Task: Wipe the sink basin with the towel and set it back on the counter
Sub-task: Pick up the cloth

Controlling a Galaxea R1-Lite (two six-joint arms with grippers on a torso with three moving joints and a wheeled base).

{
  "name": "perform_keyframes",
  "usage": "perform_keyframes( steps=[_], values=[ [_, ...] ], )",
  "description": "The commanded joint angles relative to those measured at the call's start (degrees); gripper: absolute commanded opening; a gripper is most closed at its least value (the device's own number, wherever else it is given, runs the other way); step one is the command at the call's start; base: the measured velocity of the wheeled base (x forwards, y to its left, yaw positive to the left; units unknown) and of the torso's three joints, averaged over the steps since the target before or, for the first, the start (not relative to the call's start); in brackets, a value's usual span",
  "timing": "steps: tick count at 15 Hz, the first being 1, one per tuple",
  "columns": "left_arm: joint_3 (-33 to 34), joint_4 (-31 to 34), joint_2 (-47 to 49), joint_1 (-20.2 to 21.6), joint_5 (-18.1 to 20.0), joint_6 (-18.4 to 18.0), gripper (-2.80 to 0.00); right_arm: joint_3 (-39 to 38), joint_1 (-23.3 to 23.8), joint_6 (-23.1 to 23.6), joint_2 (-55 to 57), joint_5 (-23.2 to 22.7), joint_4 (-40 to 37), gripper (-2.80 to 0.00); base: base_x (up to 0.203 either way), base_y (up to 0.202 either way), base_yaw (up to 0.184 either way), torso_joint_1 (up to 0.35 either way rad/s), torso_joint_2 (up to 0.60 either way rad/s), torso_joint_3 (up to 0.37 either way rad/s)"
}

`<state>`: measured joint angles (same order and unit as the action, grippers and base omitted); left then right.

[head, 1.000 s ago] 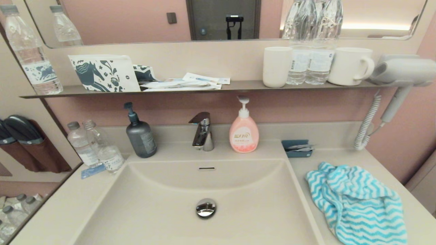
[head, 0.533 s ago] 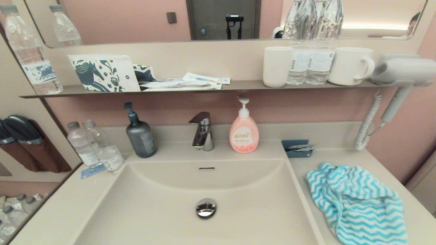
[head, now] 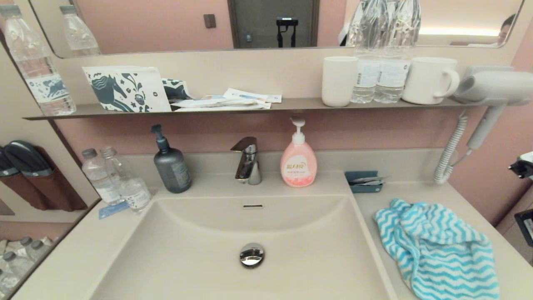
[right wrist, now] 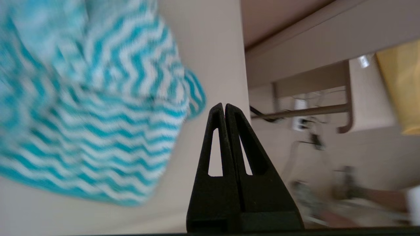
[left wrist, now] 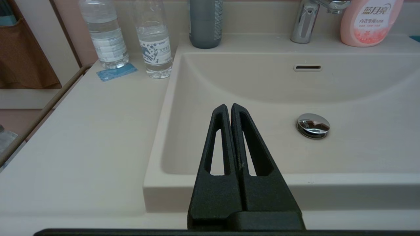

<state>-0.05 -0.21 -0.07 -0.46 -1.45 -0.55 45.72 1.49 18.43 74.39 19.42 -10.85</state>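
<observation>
My right gripper (right wrist: 224, 105) is closed and empty beside the towel (head: 437, 246) on the counter (head: 470, 208), so if I descend without opening, it probably just pushes the towel off the edge.

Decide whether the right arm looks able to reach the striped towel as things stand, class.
Probably yes. The towel lies bunched on the counter, nothing on top of it, and the right gripper, jaws shut, hangs close beside it; the jaws must open first.

Our right arm (head: 524, 166) now shows at the far right edge of the head view, beyond the counter (head: 458, 196); earlier it was absent.
</observation>
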Motion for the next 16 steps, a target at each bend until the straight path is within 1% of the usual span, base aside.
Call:
perform_keyframes(
  steps=[1, 3, 6, 8, 9, 10, 11, 14, 15, 16],
  values=[
    [0.0, 0.0, 0.1, 0.0, 0.0, 0.0, -2.80, 2.0, -1.5, 4.5, 5.5, 0.1, -4.7, -2.80, 0.000, 0.000, 0.000, 0.000, 0.00, 0.000],
    [0.0, 0.0, 0.1, 0.0, 0.0, 0.0, -2.80, 5.2, -2.0, 7.4, 7.1, -0.4, -12.9, -2.80, 0.000, 0.000, 0.000, 0.000, 0.00, 0.000],
    [0.0, 0.0, 0.1, 0.0, 0.0, 0.0, -2.80, 10.8, -1.6, 9.5, 9.0, -3.5, -19.6, -2.80, 0.000, 0.000, 0.000, 0.000, 0.00, 0.000],
    [0.0, 0.0, 0.1, 0.0, 0.0, 0.0, -2.80, 14.4, 0.2, 12.4, 9.3, -4.0, -25.6, -2.80, 0.000, 0.000, 0.000, 0.000, 0.00, 0.000],
    [0.0, 0.0, 0.1, 0.0, 0.0, 0.0, -2.80, 15.3, 0.7, 13.0, 10.3, -4.0, -26.4, -2.80, 0.000, 0.000, 0.000, 0.000, 0.00, 0.000],
    [0.0, 0.0, 0.1, 0.0, 0.0, 0.0, -2.80, 15.5, 1.7, 14.9, 11.0, -4.0, -26.5, 0.00, 0.000, 0.000, 0.000, 0.000, 0.00, 0.000],
    [0.0, 0.0, 0.1, 0.0, 0.0, 0.0, -2.80, 15.5, 2.6, 17.0, 11.7, -3.9, -26.4, 0.00, 0.000, 0.000, 0.000, 0.000, 0.00, 0.000],
    [0.0, 0.0, 0.1, 0.0, 0.0, 0.0, -2.80, 15.4, 3.2, 17.3, 14.3, -4.2, -23.9, 0.00, 0.000, 0.000, 0.000, 0.000, 0.00, 0.000],
    [0.0, 0.0, 0.1, 0.0, 0.0, 0.0, -2.80, 15.4, 3.3, 17.5, 15.1, -5.5, -23.5, 0.00, 0.000, 0.000, 0.000, 0.000, 0.00, 0.000],
    [0.0, 0.0, 0.1, 0.0, 0.0, 0.0, -2.80, 15.6, 3.5, 17.6, 16.6, -8.1, -23.2, 0.00, 0.000, 0.000, 0.000, 0.000, 0.00, 0.000]
  ],
)
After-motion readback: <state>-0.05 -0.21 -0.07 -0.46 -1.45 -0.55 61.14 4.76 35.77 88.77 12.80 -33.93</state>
